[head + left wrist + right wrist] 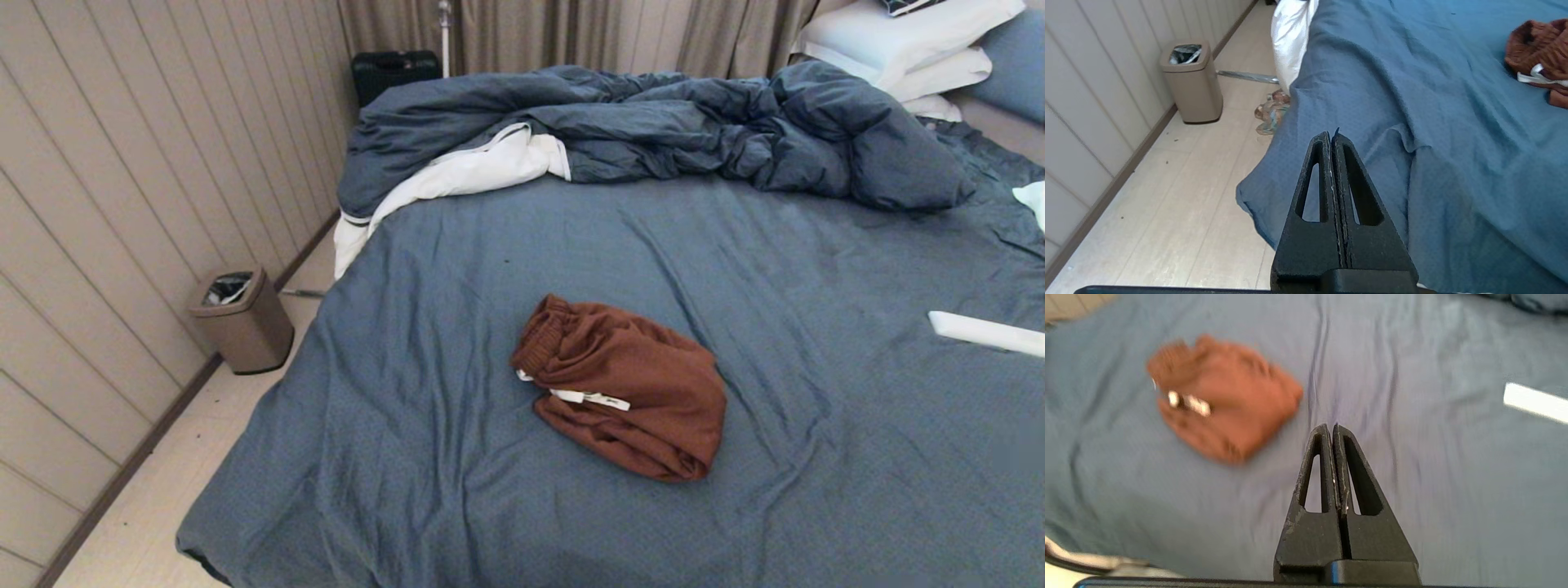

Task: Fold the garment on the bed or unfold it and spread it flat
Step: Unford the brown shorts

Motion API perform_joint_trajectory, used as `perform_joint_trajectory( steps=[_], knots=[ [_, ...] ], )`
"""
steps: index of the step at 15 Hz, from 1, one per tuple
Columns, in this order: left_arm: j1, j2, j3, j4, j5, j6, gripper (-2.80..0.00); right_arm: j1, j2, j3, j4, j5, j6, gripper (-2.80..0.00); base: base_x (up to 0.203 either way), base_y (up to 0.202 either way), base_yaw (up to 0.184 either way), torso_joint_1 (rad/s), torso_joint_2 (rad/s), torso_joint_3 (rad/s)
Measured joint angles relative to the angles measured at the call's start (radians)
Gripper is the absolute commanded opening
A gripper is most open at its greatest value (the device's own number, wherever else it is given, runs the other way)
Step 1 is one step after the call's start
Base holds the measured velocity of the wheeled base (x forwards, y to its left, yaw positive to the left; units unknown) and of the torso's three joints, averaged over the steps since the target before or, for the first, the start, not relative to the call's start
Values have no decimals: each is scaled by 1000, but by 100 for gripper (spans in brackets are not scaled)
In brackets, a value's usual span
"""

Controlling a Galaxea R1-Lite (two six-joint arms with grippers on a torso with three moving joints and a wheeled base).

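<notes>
The rust-brown shorts [629, 390] lie folded in a compact bundle in the middle of the bed's slate-blue sheet [490, 294], gathered waistband at the far left and white drawstring [588, 398] across the front. They also show in the left wrist view as shorts [1541, 45] and in the right wrist view as shorts [1220, 396]. My left gripper [1332, 134] is shut and empty, over the bed's near left corner. My right gripper [1330, 428] is shut and empty, above the sheet, right of the shorts. Neither arm appears in the head view.
A rumpled dark-blue duvet [653, 131] with white lining lies across the far side, white pillows [906, 41] at the far right. A white flat object [984, 332] rests on the sheet at right. A tan waste bin [242, 320] stands on the floor by the left wall.
</notes>
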Motion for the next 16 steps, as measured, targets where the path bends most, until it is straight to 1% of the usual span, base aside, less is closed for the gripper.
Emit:
perform_joint_trajectory(
  steps=[2, 5, 7, 9, 10, 12, 16],
  knots=[
    [0, 0, 0, 0, -1, 0, -280, 7, 169, -146, -2, 5, 14, -280, 0, 0, 0, 0, 0, 0],
    [0, 0, 0, 0, -2, 2, -280, 13, 455, -370, 13, 6, 62, -280, 0, 0, 0, 0, 0, 0],
    [0, 0, -4, 14, -5, 7, -280, 18, 662, -539, 83, 6, 95, -280, 0, 0, 0, 0, 0, 0],
    [-1, 0, -6, 16, -5, 7, -280, 38, 844, -695, 205, 9, 112, -280, 0, 0, 0, 0, 0, 0],
    [-1, 0, -7, 17, -5, 8, -280, 61, 921, -754, 267, 11, 117, -280, 0, 0, 0, 0, 0, 0],
    [-1, 0, -7, 17, -5, 8, -280, 142, 1048, -840, 345, 14, 122, -280, 0, 0, 0, 0, 0, 0],
    [-1, 0, -7, 17, -5, 7, -280, 324, 1209, -908, 360, 14, 130, -280, 0, 0, 0, 0, 0, 0]
  ],
)
